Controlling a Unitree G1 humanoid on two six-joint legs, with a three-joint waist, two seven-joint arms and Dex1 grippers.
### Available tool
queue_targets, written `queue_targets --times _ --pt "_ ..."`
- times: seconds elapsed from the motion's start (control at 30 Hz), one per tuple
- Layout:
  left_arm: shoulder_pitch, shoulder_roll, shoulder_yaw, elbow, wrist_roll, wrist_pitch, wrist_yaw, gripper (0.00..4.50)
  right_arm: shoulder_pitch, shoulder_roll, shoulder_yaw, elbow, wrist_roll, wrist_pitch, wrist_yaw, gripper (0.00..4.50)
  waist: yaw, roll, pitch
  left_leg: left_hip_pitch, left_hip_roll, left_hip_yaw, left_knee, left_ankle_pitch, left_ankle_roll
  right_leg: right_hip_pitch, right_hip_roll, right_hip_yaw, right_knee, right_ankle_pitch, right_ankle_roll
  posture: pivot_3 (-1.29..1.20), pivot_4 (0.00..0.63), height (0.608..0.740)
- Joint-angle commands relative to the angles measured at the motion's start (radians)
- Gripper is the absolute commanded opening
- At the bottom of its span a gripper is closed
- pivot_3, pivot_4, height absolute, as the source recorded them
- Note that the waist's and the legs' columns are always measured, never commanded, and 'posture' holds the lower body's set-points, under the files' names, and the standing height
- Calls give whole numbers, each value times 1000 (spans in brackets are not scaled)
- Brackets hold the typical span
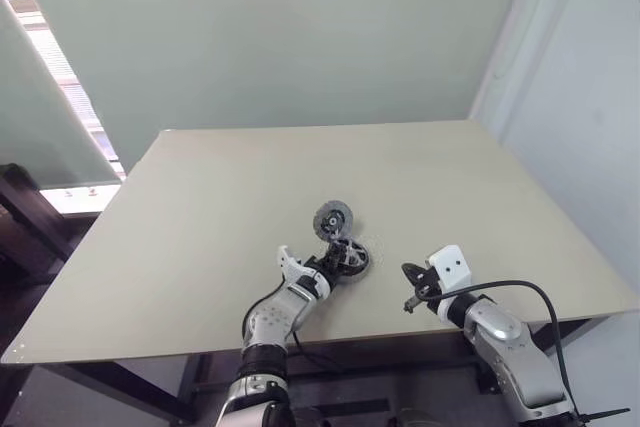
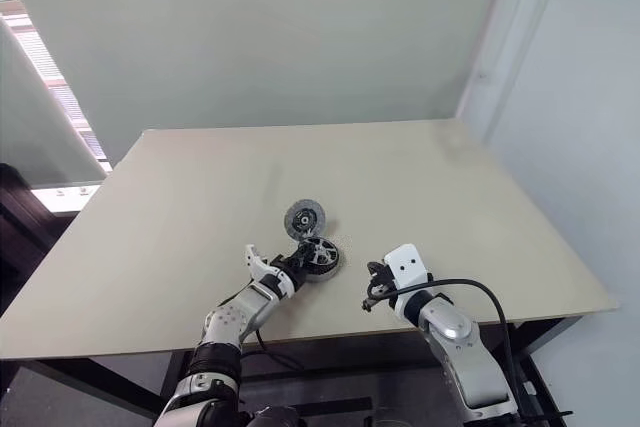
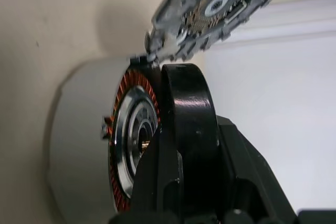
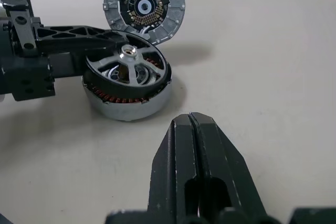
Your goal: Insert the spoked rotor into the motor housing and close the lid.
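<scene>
Seems about half done, judging from how the parts lie. Spoked rotor (image 4: 127, 72) already sits inside the motor housing (image 4: 126, 98), with the copper windings visible around it and its rim tilted a little, so maybe not fully seated. Housing rests on the tabletop (image 1: 200, 207), near the front edge, about midway between the left and right edges. Lid (image 4: 145, 7) not yet closed: stands propped on its edge just behind the housing, leaning against the housing's far rim, inner face with small parts turned toward the front edge.

Left gripper (image 4: 113, 51) reaches over the housing from the left, narrowly open, one black finger (image 3: 184, 108) lying across the rotor's rim; cannot tell if really clamped on the rotor or only pressing on it. Right gripper (image 4: 193, 129) fully closed, holding nothing, hovering over the tabletop near the front edge, to the right of the housing and apart from it.

Left to do, probably: press the rotor level, then bring the lid down onto the housing.

Count: one spoked rotor, one motor housing, one lid, two grippers.
</scene>
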Motion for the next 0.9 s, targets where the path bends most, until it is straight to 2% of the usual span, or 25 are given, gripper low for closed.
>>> queue_targets --times 0.03,0.8,0.87,0.9 --pt "-9 -34 3 3 5 14 -4 342 -15 3 -8 -37 1 -13 -6 0 0 0 0 0 0 0 0 0 0 0 0 0 0 0 0 0 0 740" --pt "-50 -34 10 59 22 -21 16 342 -16 5 -4 -35 2 -14 -11 0 1 1 -1 1 0 0 1 0 0 1 0 0 0 0 0 0 0 740" --pt "-49 -33 9 55 21 -16 19 1056 -17 6 -4 -34 2 -15 -11 0 2 1 -1 1 0 0 1 0 0 1 0 0 0 0 0 0 0 740" --pt "-48 -32 7 52 25 -19 23 1260 -17 6 -4 -32 2 -15 -10 0 2 1 -1 1 0 0 1 0 0 1 0 0 0 0 0 0 0 740"
